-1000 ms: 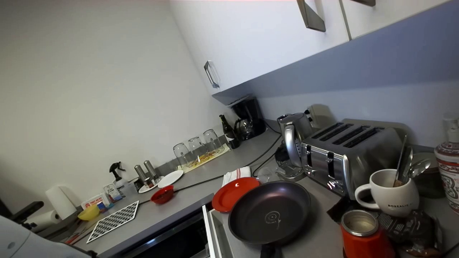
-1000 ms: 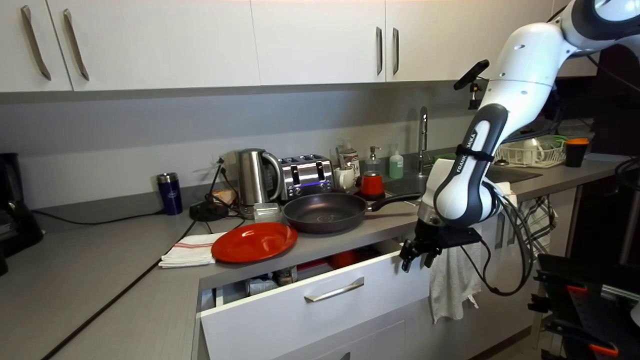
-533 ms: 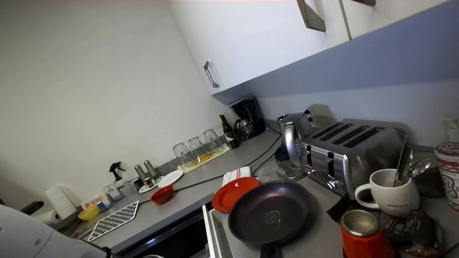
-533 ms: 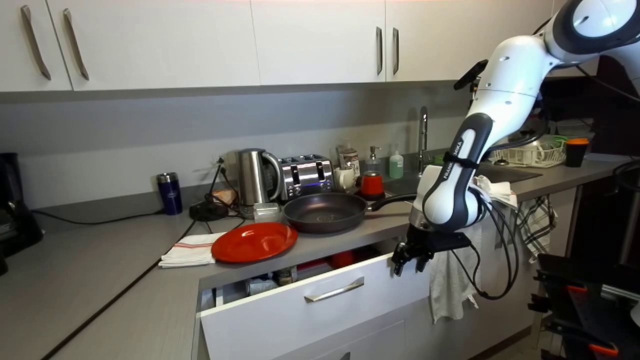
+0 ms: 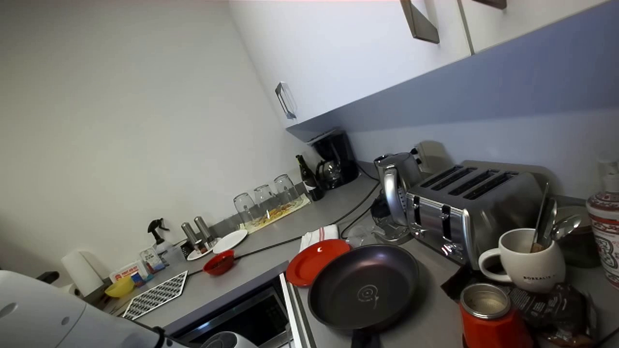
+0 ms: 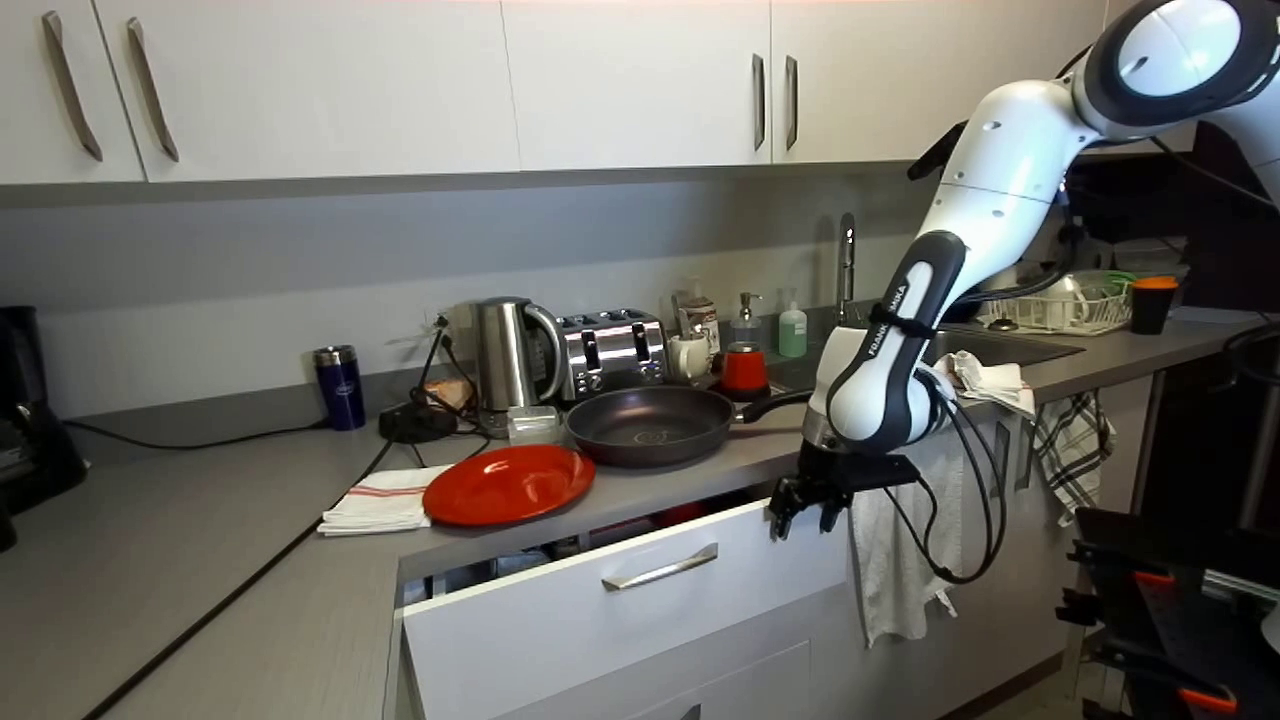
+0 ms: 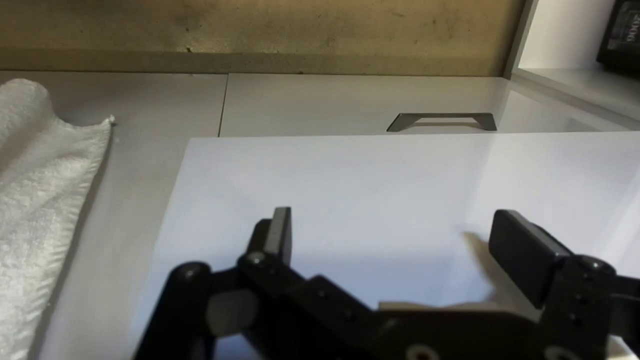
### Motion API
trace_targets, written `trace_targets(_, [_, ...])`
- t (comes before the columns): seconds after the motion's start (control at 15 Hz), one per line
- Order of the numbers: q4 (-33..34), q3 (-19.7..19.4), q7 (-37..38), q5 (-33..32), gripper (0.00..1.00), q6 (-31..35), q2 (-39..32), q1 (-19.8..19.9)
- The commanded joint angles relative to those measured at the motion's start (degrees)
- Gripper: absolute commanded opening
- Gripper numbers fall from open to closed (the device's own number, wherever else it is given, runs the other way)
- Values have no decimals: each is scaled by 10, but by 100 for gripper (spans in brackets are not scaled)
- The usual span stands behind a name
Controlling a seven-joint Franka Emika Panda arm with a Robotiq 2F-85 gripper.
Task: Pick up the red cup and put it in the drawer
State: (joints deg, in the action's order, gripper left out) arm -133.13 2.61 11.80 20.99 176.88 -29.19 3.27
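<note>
The drawer [image 6: 540,640] is partly open below the counter, with a light front and a metal handle. Its rim [image 5: 294,314] also shows in an exterior view, and its front fills the middle of the wrist view [image 7: 340,185]. A red object [image 6: 680,514], possibly the red cup, shows through the narrow opening; its shape is mostly hidden. My gripper [image 6: 804,528] is at the upper right end of the drawer front, against or very close to it. In the wrist view my gripper [image 7: 392,225] has its fingers wide apart with nothing held between them.
On the counter above stand a red plate [image 6: 508,485], a black pan [image 6: 650,428], a toaster [image 6: 612,350], a kettle [image 6: 508,360] and a red-bodied container [image 6: 743,372]. A white towel [image 6: 910,520] hangs right of the drawer, also in the wrist view [image 7: 45,215].
My arm and gripper have moved left and inward in an exterior view. The drawer has slid partly inward, its opening is narrower, and less of the red object shows.
</note>
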Motion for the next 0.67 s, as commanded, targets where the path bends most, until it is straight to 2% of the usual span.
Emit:
trace_targets(0.0, [61, -36, 24, -27, 100, -38, -19, -16])
trace_targets(0.2, [101, -50, 26, -37, 100, -58, -31, -18])
trace_targets(0.33, [120, -46, 22, -36, 100, -66, -36, -10])
trace_targets(0.6, [119, -36, 17, -31, 100, -67, -27, -8])
